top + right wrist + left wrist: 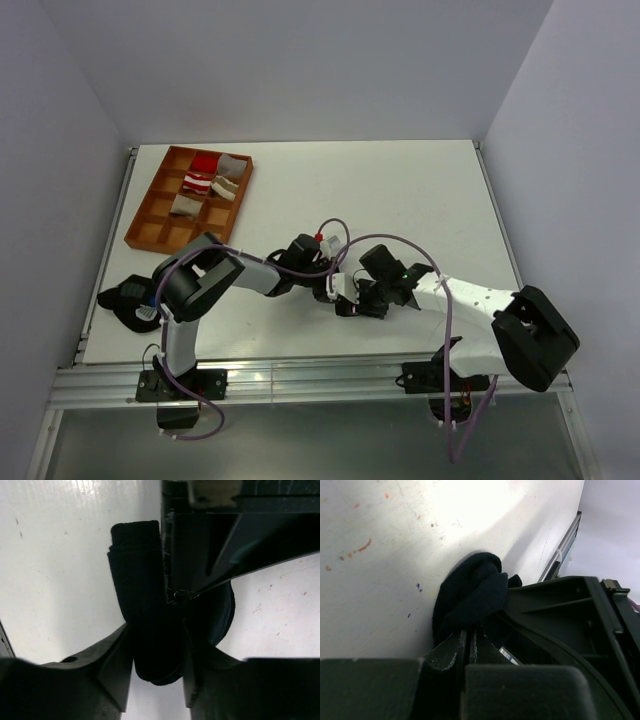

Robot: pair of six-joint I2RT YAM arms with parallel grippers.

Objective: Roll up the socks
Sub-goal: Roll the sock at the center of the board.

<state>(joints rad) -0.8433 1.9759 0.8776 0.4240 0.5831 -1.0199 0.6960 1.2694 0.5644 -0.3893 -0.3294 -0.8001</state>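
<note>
Rolled black sock [142, 580] — soft, bunched fabric

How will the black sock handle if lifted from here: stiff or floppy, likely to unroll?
Probably floppy: the black sock bunches into soft folds where the left gripper pinches it. Likely light and grippy rather than slippery, being matte fabric that fills the gap between the right gripper's fingers. Its loose roll may well unfurl if released.
</note>
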